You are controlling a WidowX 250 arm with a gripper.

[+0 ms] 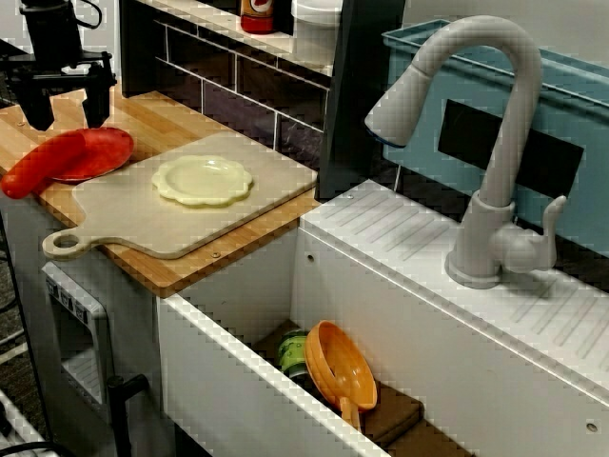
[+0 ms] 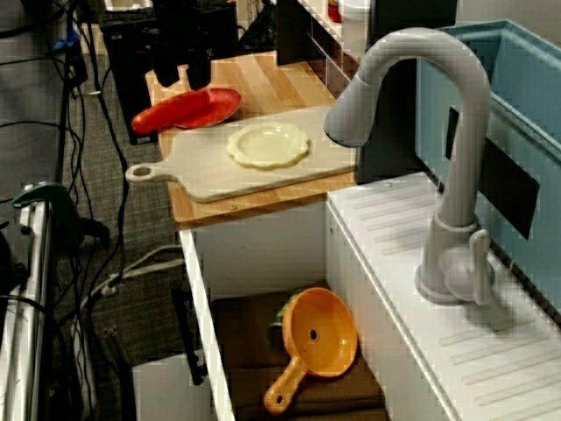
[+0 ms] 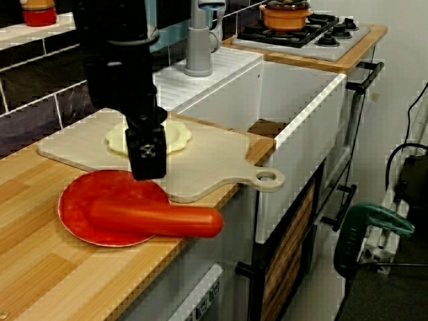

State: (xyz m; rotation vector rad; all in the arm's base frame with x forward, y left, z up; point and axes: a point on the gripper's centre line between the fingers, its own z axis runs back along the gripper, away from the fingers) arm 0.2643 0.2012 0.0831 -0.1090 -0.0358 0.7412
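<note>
wooden counter (image 1: 181, 119) in a toy kitchen, with a pale cutting board (image 1: 162, 228) lying on it as the anchor. a scalloped yellow plate (image 1: 203, 179) sits at the middle of the board. a red plate (image 1: 112, 148) lies just beside the board at its handle end, and a red sausage (image 1: 43, 164) rests across that plate, its end overhanging the rim on the side away from the board.

the black gripper (image 1: 67, 109) hangs over the red plate, beside the board. its fingers (image 1: 95, 103) are spread apart with nothing between them. the sausage lies below the fingertips and slightly off toward the side away from the board, seemingly not touching them.

the view across the sink shows both fingers and the gap between them. the view along the counter shows only one finger in front of the board's edge, and the arm hides part of the yellow plate. in the high view over the faucet the gripper is dark against a dark background, so the spread is hard to read. both sink-side views show an orange strainer (image 1: 340, 367) down in the sink beyond the board. the view along the counter hides it but shows an orange pot (image 3: 284, 13) far past the board.
</note>
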